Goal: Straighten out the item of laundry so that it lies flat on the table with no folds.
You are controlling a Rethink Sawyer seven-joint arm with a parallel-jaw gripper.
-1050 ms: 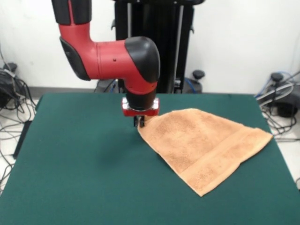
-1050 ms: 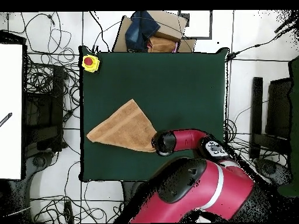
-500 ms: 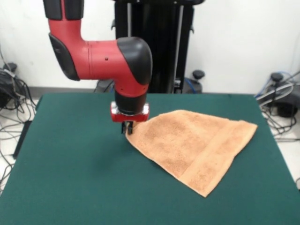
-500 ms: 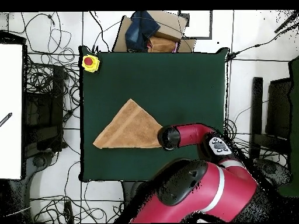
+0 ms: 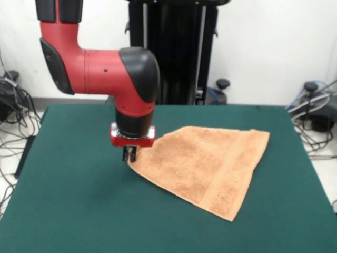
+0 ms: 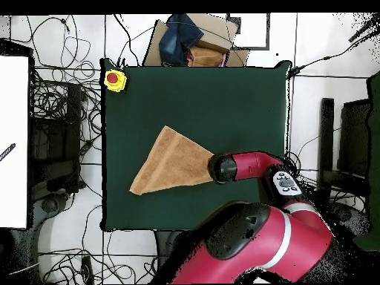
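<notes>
Peach terry towel point(image 5: 205, 163), seemingly pinched by end effector point(image 5: 130, 154), lies folded.

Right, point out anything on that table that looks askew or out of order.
The towel is the odd thing: it lies as a triangle, folded over on itself rather than spread square, and sits skewed to the table edges. The gripper is down at its corner nearest the arm. Nothing looks spilled or damaged.

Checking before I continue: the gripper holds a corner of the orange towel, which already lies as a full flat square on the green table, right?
Not square: the front view shows the towel folded into a triangle. The gripper does hold its corner on the table.
</notes>
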